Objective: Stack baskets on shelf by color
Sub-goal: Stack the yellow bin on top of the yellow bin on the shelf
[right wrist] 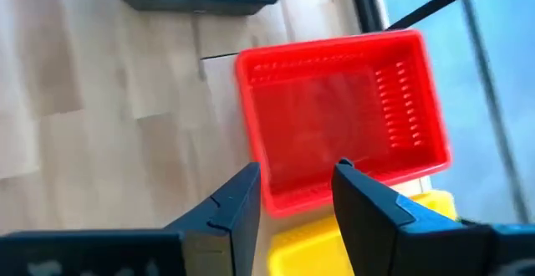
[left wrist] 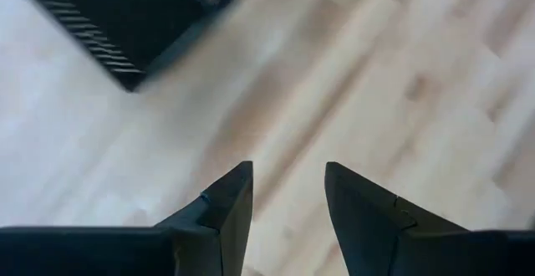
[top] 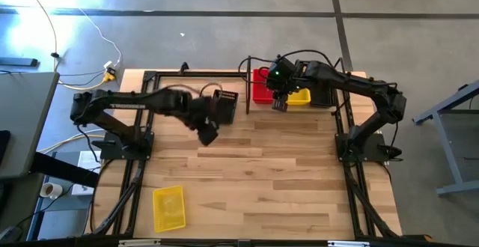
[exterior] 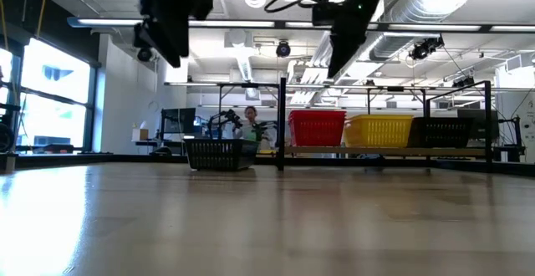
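On the shelf point(exterior: 368, 151) at the table's far side stand a red basket point(exterior: 318, 128), a yellow basket point(exterior: 380, 130) and a black basket point(exterior: 443, 131), side by side on their bottoms. My right gripper point(right wrist: 297, 188) hangs open above the red basket point(right wrist: 343, 117) and the yellow basket point(right wrist: 334, 242), touching neither. Left of the shelf, another black basket point(top: 223, 105) rests on the tabletop. My left gripper point(left wrist: 288, 192) is open in the air over bare wood, on the near side of that black basket point(left wrist: 125, 17).
A second yellow basket point(top: 169, 206) lies on the table near its front left corner. The shelf's black end posts point(exterior: 282, 121) stand upright beside the red basket. Bare wood point(top: 284, 172) fills the table's middle and right. A person point(exterior: 249, 121) shows in the room behind.
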{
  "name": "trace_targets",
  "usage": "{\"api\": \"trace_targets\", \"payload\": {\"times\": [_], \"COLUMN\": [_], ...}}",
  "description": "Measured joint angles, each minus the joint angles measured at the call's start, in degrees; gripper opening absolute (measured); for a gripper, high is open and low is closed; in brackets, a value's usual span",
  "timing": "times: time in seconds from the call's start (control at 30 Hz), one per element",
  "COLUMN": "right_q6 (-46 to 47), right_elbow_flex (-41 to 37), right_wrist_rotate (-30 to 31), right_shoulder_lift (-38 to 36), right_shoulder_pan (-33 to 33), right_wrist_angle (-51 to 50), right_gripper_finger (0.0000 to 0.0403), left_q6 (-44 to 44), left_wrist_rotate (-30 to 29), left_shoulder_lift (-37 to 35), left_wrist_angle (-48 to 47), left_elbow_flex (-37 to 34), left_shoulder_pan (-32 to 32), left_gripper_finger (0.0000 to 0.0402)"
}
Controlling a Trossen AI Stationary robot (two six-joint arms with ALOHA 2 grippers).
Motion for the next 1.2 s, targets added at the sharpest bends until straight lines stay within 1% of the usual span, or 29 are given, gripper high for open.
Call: {"api": "trace_targets", "payload": {"times": [0.13, 0.3, 0.5, 0.83, 1.03, 1.2], "right_q6": [3.49, 6.54, 11.57, 20.27, 24.77, 27.93], "right_elbow_flex": [1.74, 2.49, 2.49, 2.49, 2.49, 2.49], "right_wrist_rotate": [-0.58, -0.42, 0.17, 0.29, 0.25, 3.30], "right_shoulder_lift": [-0.01, 0.02, 0.04, 0.04, 0.04, 0.04], "right_shoulder_pan": [1.07, 4.13, 8.90, 17.03, 24.10, 29.59], "right_wrist_angle": [-3.05, -4.30, -3.67, -3.53, -2.68, -2.10], "right_gripper_finger": [0.0134, 0.0134, 0.0134, 0.0134, 0.0134, 0.0134], "left_q6": [-3.85, -15.01, -30.65, -59.78, -75.68, -88.04], "left_wrist_rotate": [-0.02, -0.75, -3.31, -6.12, -6.30, -6.32], "left_shoulder_lift": [-1.74, -2.54, -2.56, -1.72, 0.17, 1.62], "left_wrist_angle": [-2.23, -6.62, -11.52, -11.84, -11.87, -10.86], "left_elbow_flex": [0.04, 0.00, 0.01, 0.02, -1.34, -4.16], "left_shoulder_pan": [-8.21, -18.15, -29.86, -47.26, -56.02, -61.76], "left_gripper_finger": [0.0140, 0.0140, 0.0140, 0.0140, 0.0140, 0.0140]}}
